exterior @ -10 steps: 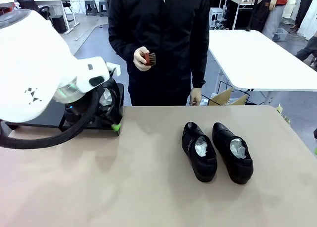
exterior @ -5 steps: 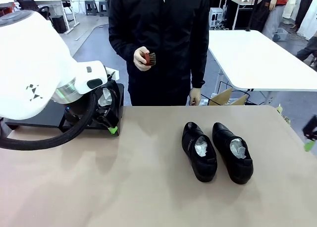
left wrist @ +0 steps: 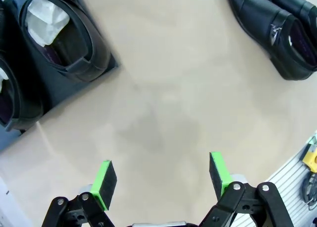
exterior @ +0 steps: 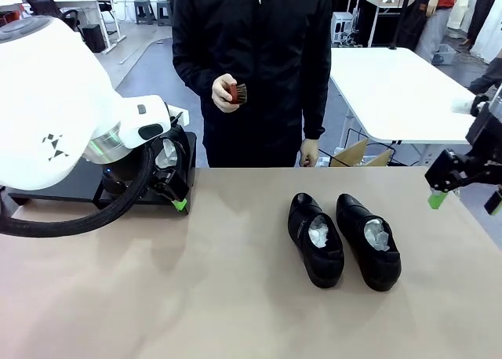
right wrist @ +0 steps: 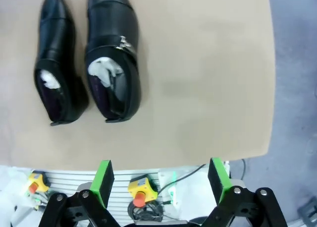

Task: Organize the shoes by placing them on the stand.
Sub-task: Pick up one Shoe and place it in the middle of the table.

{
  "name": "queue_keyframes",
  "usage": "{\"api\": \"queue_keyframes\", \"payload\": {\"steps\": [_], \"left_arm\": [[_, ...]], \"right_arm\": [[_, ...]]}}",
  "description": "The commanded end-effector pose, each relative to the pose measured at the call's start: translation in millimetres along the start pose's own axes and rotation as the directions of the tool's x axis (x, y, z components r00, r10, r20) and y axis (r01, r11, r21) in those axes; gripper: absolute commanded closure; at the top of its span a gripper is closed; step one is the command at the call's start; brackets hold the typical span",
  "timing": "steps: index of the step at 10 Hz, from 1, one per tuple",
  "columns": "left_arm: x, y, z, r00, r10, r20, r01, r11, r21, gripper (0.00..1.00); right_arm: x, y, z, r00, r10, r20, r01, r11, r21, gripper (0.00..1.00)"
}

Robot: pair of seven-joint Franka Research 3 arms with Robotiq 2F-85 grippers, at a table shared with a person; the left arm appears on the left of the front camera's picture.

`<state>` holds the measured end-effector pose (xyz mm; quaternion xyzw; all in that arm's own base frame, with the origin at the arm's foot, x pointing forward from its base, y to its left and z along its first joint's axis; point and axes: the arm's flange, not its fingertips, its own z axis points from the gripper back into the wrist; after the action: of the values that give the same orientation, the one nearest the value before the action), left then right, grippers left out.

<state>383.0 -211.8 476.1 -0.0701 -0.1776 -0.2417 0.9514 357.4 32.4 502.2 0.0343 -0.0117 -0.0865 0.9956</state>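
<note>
Left tool (left wrist: 161, 178) and right tool (right wrist: 159, 180) gape empty; glossy shoes (exterior: 302, 218) look stiff, slippery: pinch across the heel rim

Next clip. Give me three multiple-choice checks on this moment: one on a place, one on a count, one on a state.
1. Where are the two shoes that are off the stand?
A) side by side on the table
B) on the floor
C) in the person's hands

2. How many shoes lie on the stand in the left wrist view?
A) none
B) two
C) four

3. How is the right gripper?
A) shut on a shoe
B) shut, empty
C) open, empty

Answers:
1 A: both lie together on the tabletop, right of its middle.
2 B: one whole shoe and part of a second shoe lie on the black stand.
3 C: its jaws stand wide apart with nothing between them.
</note>
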Motion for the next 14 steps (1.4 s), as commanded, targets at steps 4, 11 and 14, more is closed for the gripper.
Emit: {"api": "queue_keyframes", "payload": {"steps": [4, 11, 14], "left_arm": [[-1, 1, 0, 1.0, 0.011, 0.011, -0.011, 1.0, -0.014, 0.03], [-1, 1, 0, 1.0, 0.011, 0.011, -0.011, 1.0, -0.014, 0.03], [-1, 1, 0, 1.0, 0.011, 0.011, -0.011, 1.0, -0.014, 0.03]], "right_arm": [[-11, 20, -4, 1.0, 0.0, 0.027, 0.001, 0.999, -0.033, 0.0], [-54, 76, 37, 0.977, 0.159, 0.144, -0.15, 0.986, -0.07, 0.0], [-60, 96, 26, 0.977, 0.181, 0.114, -0.174, 0.982, -0.075, 0.0]]}}
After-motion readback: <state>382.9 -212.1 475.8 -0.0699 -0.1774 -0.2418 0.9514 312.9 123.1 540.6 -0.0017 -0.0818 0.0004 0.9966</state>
